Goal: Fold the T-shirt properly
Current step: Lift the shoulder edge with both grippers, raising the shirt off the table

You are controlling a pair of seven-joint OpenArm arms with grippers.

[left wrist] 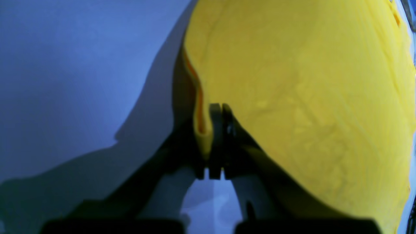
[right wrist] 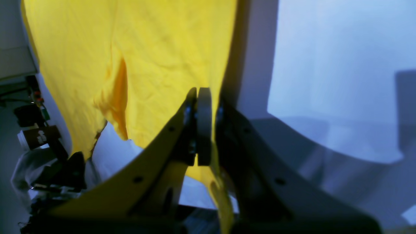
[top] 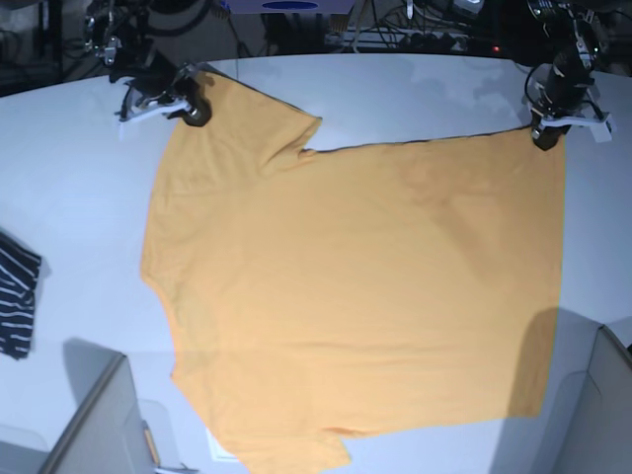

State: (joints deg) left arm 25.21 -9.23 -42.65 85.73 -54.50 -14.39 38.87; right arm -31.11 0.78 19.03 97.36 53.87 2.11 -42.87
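The orange-yellow T-shirt lies spread flat over the white table, one sleeve toward the far left and another at the near edge. At the far left my right gripper sits on the shirt's shoulder corner. In the right wrist view its jaws are shut with the yellow cloth pinched between them. My left gripper is at the shirt's far right corner. The left wrist view shows it shut on the cloth's edge, which bunches up beside the fingers.
A dark navy striped garment lies at the table's left edge. Grey panels rise at the near left and near right. Cables and equipment line the far edge.
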